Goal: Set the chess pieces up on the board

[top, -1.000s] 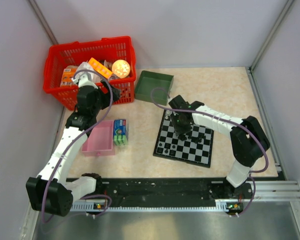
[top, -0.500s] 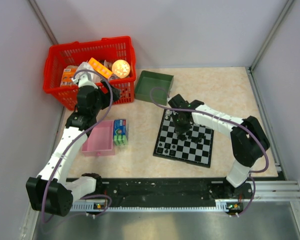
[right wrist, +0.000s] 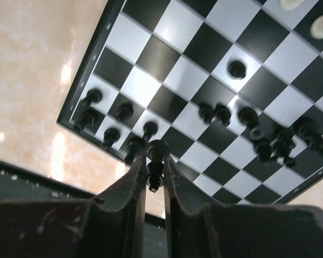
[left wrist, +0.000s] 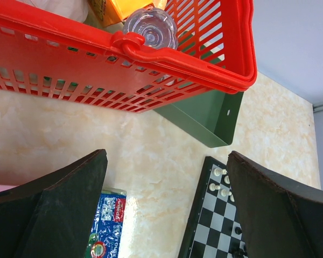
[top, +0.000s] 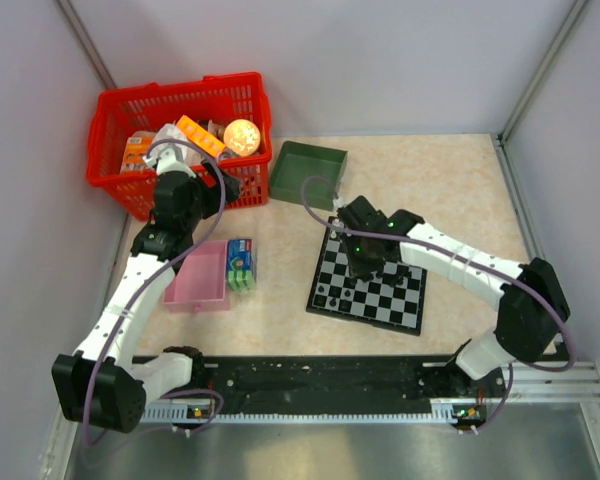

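Note:
The board (top: 400, 305) lies right of centre, black and pale checks with a thin black rim. My right gripper (top: 365, 262) hovers over its left half, shut on a black chess piece (right wrist: 156, 161) held between the fingertips. Several black pieces (right wrist: 118, 113) stand along the near edge and more black pieces (right wrist: 247, 115) are scattered mid-board. White pieces (left wrist: 218, 173) stand at the far corner. My left gripper (left wrist: 167, 215) is open and empty, high above the table between the red basket and the board (left wrist: 215, 236).
A red basket (top: 115, 185) of assorted items stands at the back left. A green tray (top: 308, 172) sits behind the board. A pink tray (top: 198, 280) and a small blue-green pack (top: 241, 264) lie to the left of the board.
My right arm has stretched out, its elbow swinging right and down. Its gripper stays over the board's left half with the black piece, shifted slightly toward the front.

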Controlling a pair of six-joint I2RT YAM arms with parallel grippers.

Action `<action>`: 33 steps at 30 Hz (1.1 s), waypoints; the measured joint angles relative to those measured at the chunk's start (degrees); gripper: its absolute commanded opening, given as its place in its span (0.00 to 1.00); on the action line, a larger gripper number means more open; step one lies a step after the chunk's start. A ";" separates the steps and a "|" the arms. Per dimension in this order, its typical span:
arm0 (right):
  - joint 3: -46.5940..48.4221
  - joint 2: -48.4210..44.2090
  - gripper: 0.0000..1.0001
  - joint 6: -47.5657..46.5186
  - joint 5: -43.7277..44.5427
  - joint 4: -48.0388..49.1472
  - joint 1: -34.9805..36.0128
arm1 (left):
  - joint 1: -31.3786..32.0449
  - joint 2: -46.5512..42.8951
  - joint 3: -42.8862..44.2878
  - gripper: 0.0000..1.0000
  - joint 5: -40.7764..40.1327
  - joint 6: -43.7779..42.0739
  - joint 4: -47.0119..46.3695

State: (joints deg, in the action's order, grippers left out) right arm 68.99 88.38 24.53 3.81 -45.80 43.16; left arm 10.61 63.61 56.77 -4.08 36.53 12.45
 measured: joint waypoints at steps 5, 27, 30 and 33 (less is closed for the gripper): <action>-2.75 -3.04 0.11 3.13 0.04 -1.49 4.90 | 0.00 0.00 0.00 0.98 0.09 0.09 0.00; -9.38 -2.99 0.11 8.68 2.12 0.70 7.19 | 0.00 -1.03 -0.87 0.97 0.22 1.05 -0.09; -9.44 -2.45 0.11 8.72 2.12 1.05 7.41 | 0.00 -1.03 -0.87 0.97 0.20 1.05 -0.09; -10.14 -2.38 0.11 8.74 2.12 1.57 7.48 | 0.00 -1.03 -0.87 0.97 0.20 1.05 -0.07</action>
State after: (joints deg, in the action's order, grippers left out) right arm 58.85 86.00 33.28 5.93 -44.23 50.63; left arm 10.61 62.59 55.90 -3.88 37.58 12.38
